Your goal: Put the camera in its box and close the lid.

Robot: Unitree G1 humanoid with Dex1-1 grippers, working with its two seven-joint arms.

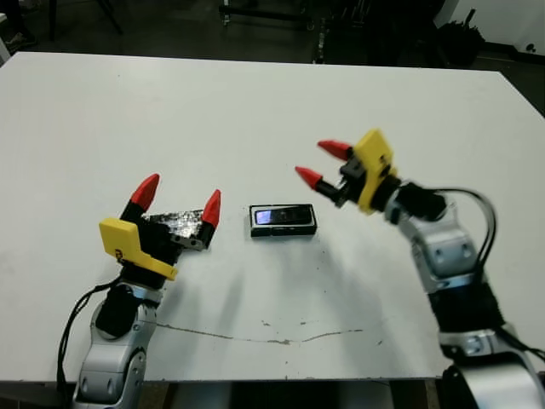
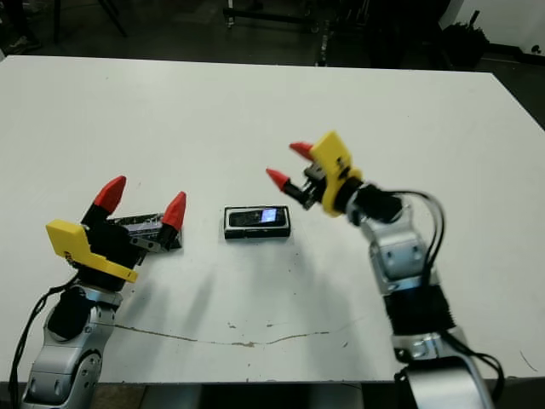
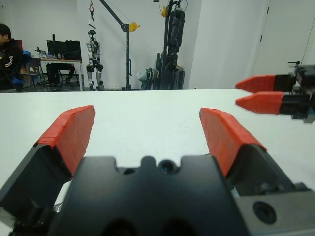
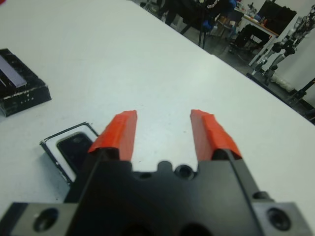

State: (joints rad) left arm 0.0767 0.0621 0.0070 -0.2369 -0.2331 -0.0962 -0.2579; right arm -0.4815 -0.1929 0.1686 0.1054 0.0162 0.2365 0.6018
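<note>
The camera (image 1: 283, 216) is seen lying in the box (image 1: 283, 230) at the table's (image 1: 255, 111) middle, so only the lid (image 1: 177, 225), just left of the box, is judged left to fit. The left gripper (image 1: 179, 198) is spread wide above the lid, holding nothing; the right gripper (image 1: 320, 162) is spread and empty, raised just right of the box.

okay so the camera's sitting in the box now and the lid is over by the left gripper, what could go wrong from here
The lid lies flat on the table under the open left gripper, so the fingers may slide off its shiny face. The box sits loose; pressing the lid on could push it. The open right gripper hovers close and might bump it.
</note>
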